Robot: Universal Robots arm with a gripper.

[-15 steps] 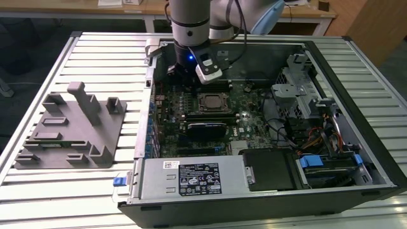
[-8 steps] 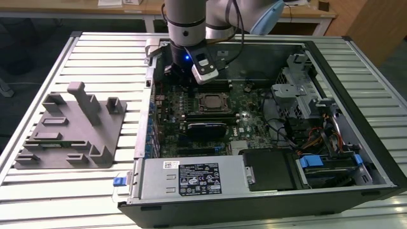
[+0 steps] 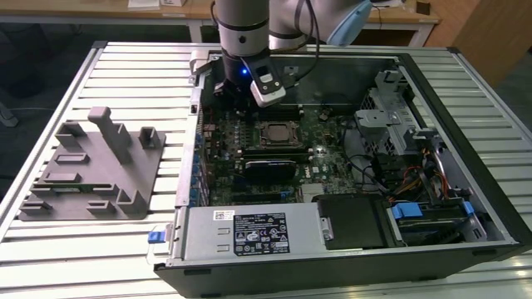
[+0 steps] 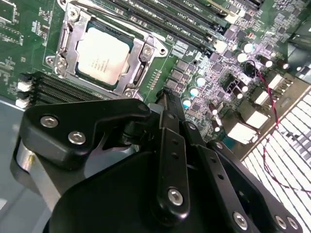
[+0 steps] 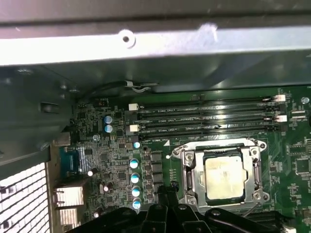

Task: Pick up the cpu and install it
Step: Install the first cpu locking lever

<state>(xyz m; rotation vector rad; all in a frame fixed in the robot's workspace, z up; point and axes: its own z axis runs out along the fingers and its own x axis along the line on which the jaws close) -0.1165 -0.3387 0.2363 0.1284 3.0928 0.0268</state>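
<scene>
Sitting on a big table (image 3: 75,261) of metal slats is an open computer case (image 3: 499,212). The robot arm (image 3: 243,25) reaches down into the far end of the case. A grey plastic tray (image 3: 91,187) lies on the table at the exterior view's left, well apart from the case, and I see no chip on it.

Inside the case lies the green motherboard (image 3: 332,156). The claw (image 4: 166,99) hangs low over it, near the long black memory slots (image 5: 204,116) and a row of little round blue-topped parts (image 5: 134,164). In both wrist views the two fingers look pressed together, with nothing between them.

The cpu (image 4: 103,54) is not in the claw. It lies flat in its socket on the motherboard, just beside the fingertips, with its shiny top up. A silver metal frame (image 4: 63,43) goes all around it. I cannot tell if the frame is locked down.

So the chip looks put in place.

Things could go wrong from here, I think. The claw is very close to the board, so a small slip down or sideways could knock the little round parts or scratch the board. A bump on the metal frame could push the chip crooked. If the chip is not sitting quite flat, a push on it could bend the tiny pins under it.
</scene>
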